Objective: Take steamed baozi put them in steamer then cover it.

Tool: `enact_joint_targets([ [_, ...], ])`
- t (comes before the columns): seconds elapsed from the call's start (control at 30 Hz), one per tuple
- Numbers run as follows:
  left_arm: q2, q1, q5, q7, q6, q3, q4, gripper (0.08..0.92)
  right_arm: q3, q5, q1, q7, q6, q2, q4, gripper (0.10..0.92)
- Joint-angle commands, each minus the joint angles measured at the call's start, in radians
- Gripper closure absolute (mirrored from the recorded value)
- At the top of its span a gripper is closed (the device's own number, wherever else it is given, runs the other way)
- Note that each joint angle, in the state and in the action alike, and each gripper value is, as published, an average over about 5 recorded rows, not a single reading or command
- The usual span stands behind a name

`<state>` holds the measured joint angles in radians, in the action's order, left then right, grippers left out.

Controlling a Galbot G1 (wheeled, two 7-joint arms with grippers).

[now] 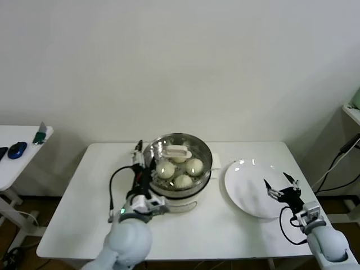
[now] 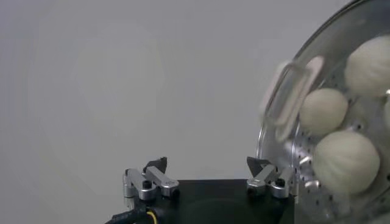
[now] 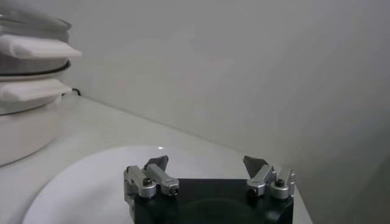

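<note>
The steel steamer stands on its white pot base at the table's middle. The clear glass cover with its cream bar handle lies on top of it. Several cream-white baozi show through the glass. My left gripper is open and empty just beside the steamer's left side. In the left wrist view my left gripper is apart from the cover's handle and the baozi. My right gripper is open and empty above the white plate.
The flat white plate lies right of the steamer, under my right gripper. A side table with a blue mouse stands at the far left. Cables and a shelf are at the far right edge.
</note>
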<state>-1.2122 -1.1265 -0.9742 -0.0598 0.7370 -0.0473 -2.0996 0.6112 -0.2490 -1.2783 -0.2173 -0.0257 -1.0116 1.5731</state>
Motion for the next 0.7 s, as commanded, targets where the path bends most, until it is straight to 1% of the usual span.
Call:
enact_joint_targets([
  [0.03,-0.025,-0.305,0.715,0.165,-0.557,-0.479,-0.097,0.177,-0.003,-0.003,-0.011,-0.012,-0.018,0.004,0.050,0.203],
  [0.17,-0.090,-0.404,0.943,0.176,-0.720,-0.619,-0.046,0.177,-0.012,0.005,-0.017,-0.013,-0.021,-0.007,0.075,0.203],
  [0.3,-0.133,-0.446,1.074,0.171,-0.810,-0.683,0.024,0.177,-0.016,0.004,-0.022,-0.013,-0.015,-0.029,0.084,0.203],
  [0.47,-0.173,-0.473,1.146,0.138,-0.848,-0.699,0.078,0.177,-0.011,0.000,-0.038,-0.021,0.011,-0.052,0.094,0.203],
  [0.7,-0.192,-0.482,1.084,0.115,-0.855,-0.677,0.119,0.177,-0.001,-0.015,-0.072,-0.035,0.060,-0.090,0.101,0.203],
])
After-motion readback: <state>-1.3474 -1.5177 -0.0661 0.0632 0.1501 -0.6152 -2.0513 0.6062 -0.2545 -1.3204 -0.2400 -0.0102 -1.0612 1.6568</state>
